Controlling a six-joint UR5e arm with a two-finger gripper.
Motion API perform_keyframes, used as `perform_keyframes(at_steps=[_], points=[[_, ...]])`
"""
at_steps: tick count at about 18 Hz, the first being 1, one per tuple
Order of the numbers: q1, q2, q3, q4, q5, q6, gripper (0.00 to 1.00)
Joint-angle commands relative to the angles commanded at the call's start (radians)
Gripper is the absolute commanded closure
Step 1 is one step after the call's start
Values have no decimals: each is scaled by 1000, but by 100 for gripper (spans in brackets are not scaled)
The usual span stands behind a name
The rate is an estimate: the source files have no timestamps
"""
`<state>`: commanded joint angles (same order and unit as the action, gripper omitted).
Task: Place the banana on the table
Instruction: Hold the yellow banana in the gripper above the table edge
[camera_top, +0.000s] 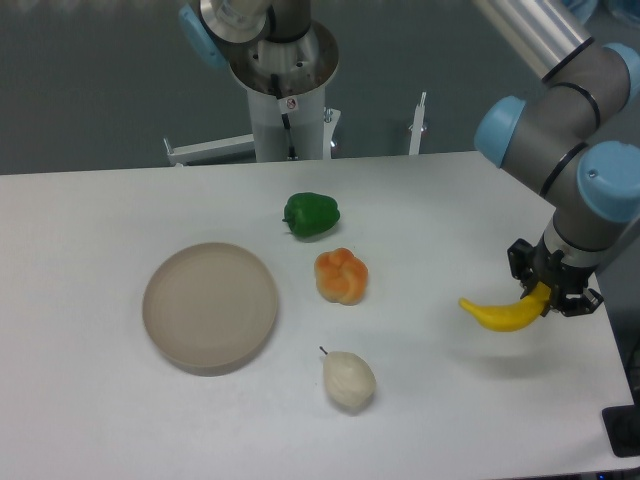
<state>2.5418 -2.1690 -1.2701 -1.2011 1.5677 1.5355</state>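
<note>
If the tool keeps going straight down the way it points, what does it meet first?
Probably bare table. The tool points down, shut on one end of the banana, with nothing else visible beneath it; height above the surface is unclear.

Robotics laboratory. A plain white bench (100, 420) carries plastic toy food and a beige plate (210, 305); a grey-and-blue industrial arm (560, 120) reaches over it, with a metal mounting column (285, 100) before a dark backdrop.

Round beige plate (210, 305); green pepper (311, 214), orange pepper (341, 275), cream pear (348, 380)
</note>
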Motion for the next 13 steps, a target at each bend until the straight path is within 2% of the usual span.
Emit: perform_keyframes(at_steps=[10,13], points=[[2,2,0,-6,0,0,69],[2,14,-23,-20,2,8,70]])
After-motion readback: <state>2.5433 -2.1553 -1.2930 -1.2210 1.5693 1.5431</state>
